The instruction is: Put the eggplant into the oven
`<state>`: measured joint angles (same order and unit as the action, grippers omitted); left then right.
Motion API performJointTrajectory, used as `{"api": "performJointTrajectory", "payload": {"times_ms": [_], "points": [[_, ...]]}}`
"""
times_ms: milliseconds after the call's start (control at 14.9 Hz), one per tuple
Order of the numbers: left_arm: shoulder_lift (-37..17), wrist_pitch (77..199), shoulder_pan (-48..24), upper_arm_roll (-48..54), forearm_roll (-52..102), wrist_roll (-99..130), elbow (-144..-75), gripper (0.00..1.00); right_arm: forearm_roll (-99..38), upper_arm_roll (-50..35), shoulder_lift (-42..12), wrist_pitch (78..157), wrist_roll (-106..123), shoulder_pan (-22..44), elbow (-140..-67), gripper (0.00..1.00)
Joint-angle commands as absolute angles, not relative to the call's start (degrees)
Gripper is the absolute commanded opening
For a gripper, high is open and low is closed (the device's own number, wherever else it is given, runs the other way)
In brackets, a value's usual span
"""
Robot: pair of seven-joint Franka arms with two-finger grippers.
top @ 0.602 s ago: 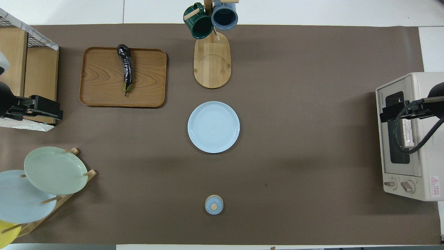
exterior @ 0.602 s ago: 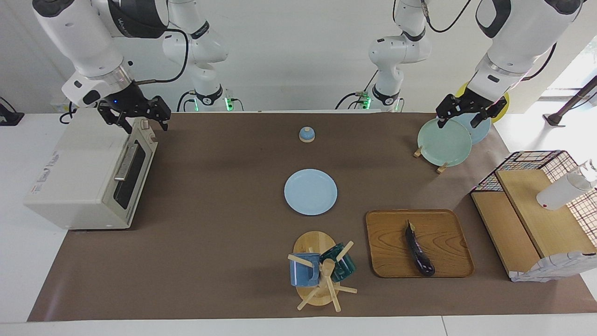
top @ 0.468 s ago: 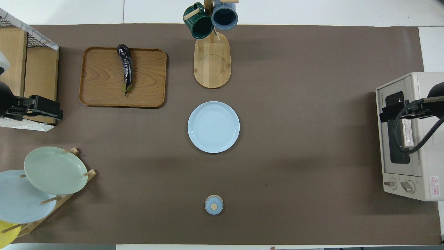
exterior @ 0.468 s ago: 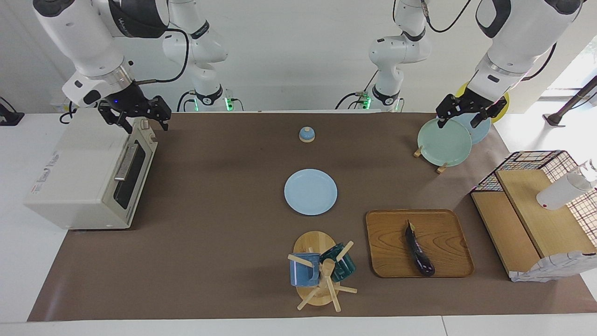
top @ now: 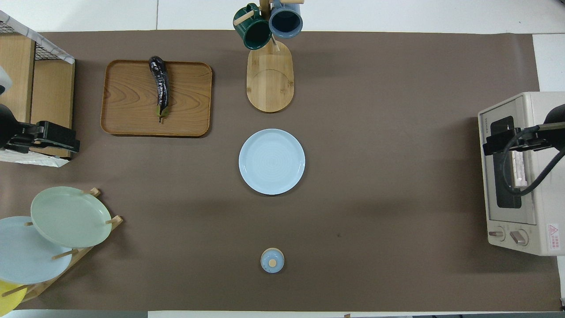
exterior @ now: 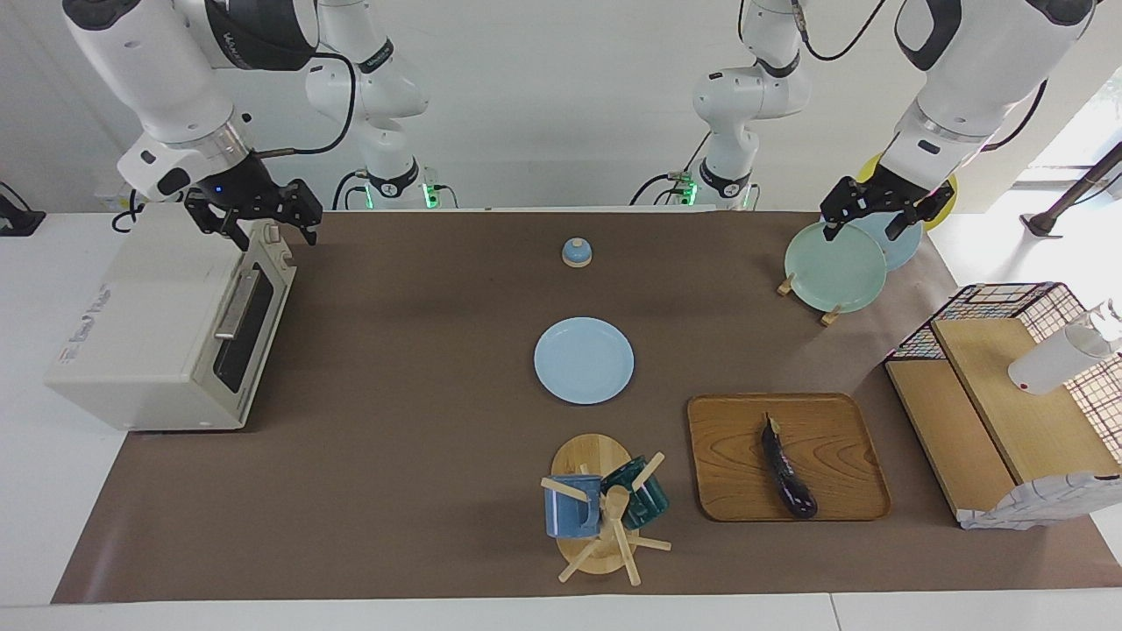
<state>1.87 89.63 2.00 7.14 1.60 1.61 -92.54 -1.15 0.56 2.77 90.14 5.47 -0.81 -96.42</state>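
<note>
The dark purple eggplant (exterior: 787,478) lies on a wooden tray (exterior: 727,438) toward the left arm's end of the table; it also shows in the overhead view (top: 160,86) on the tray (top: 128,97). The cream-white oven (exterior: 149,324) stands at the right arm's end with its dark glass door shut; it also shows in the overhead view (top: 529,104). My right gripper (exterior: 254,226) hangs open and empty over the oven's top front corner (top: 490,145). My left gripper (exterior: 869,226) hangs open and empty beside the plate rack (top: 62,139).
A pale blue plate (exterior: 583,360) lies mid-table. A mug tree (exterior: 600,508) with two mugs stands beside the tray. A small blue lid (exterior: 576,253) lies near the robots. A rack with a green plate (exterior: 834,266) and a wire-and-wood shelf (exterior: 1008,394) stand at the left arm's end.
</note>
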Motion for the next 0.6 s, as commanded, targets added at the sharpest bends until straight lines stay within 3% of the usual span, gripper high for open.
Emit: {"api": "performJointTrajectory", "payload": {"times_ms": [0, 134, 201, 268, 335, 401, 535], "points": [[1.9, 96.0, 1.8, 7.4, 2.0, 4.4, -94.6, 1.00, -2.0, 0.7, 3.4, 90.2, 4.7, -1.2, -96.3, 1.00], [-3.1, 100.4, 0.7, 7.7, 2.1, 4.6, -93.8, 1.00, -2.2, 0.8, 3.7, 90.3, 5.1, -1.2, -97.0, 1.00], [-6.0, 102.5, -0.3, 7.7, 2.1, 4.6, -93.0, 1.00, -2.3, 0.8, 3.8, 91.7, 5.4, -0.8, -97.6, 0.74], [-9.8, 104.0, -0.8, 7.7, 2.0, 4.6, -91.3, 1.00, -2.3, 0.7, 4.0, 92.9, 5.6, -0.5, -98.1, 0.31], [-13.7, 105.2, -1.0, 7.7, 2.1, 4.6, -89.1, 1.00, -2.3, 0.7, 5.1, 94.1, 5.8, -0.5, -100.4, 0.08], [-17.4, 106.1, -1.1, 7.7, 2.1, 4.5, -87.6, 1.00, -2.2, 0.7, 6.3, 96.7, 6.4, -0.6, -103.3, 0.00], [-24.0, 111.3, -1.4, 7.7, 2.1, 4.5, -85.2, 1.00, -1.8, 1.1, 8.3, 99.9, 12.6, -1.8, -108.0, 0.00]]}}
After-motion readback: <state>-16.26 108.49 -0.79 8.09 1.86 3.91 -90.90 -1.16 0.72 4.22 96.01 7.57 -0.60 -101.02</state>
